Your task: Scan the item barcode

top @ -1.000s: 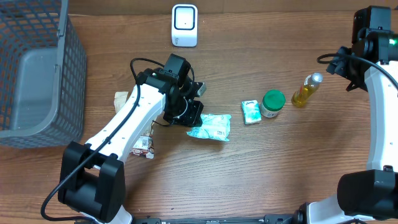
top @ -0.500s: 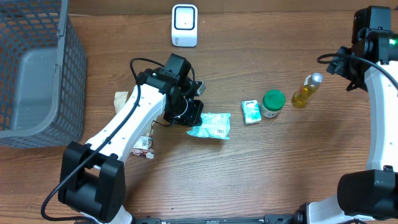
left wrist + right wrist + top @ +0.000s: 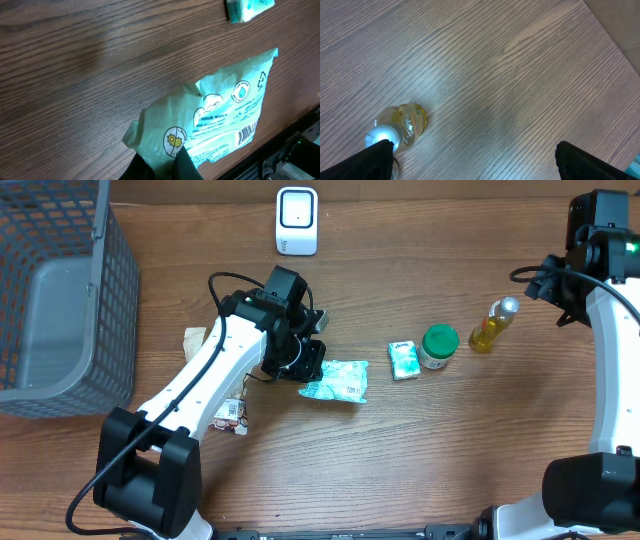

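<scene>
Where everything sits: a wooden table (image 3: 450, 460), seen from above and from both wrists.
Basket: a grey mesh basket (image 3: 112, 300) with a plain grey floor takes the far left corner, well apart from all else.
Left arm: the left arm (image 3: 215, 370) reaches from the near edge toward the middle of the table, white links and a black wrist.
Right arm: the right arm (image 3: 612, 330) stands along the right edge, its wrist raised at the far right corner.
Scanner: a white scanner (image 3: 297, 220) stands at the far edge, centre left, beyond the left wrist and apart from it.
Wipes pack: the teal wipes pack (image 3: 338, 383) is held up above mid-table just right of the left wrist, its barcode (image 3: 247, 132) facing up near 1 edge.
Left gripper: the left gripper (image 3: 159, 162) has its 2 black fingers pressed together on the pack's crumpled corner, pinching the film.
Right gripper: the right gripper (image 3: 472, 150) has its fingers spread wide with only bare wood between them, holding nothing.
Bottle: a yellow bottle (image 3: 492, 326) with a silver cap stands right of centre, close by 1 finger in the right wrist view.
Jar: a green-lidded jar (image 3: 438, 346) stands just left of the bottle.
Small pack: a small teal pack (image 3: 403, 360) touches or nearly touches the jar's left side, between it and the wipes.
Odds: a cream object (image 3: 194, 338) and a small printed packet (image 3: 230, 416) lie beside the left arm.
</scene>
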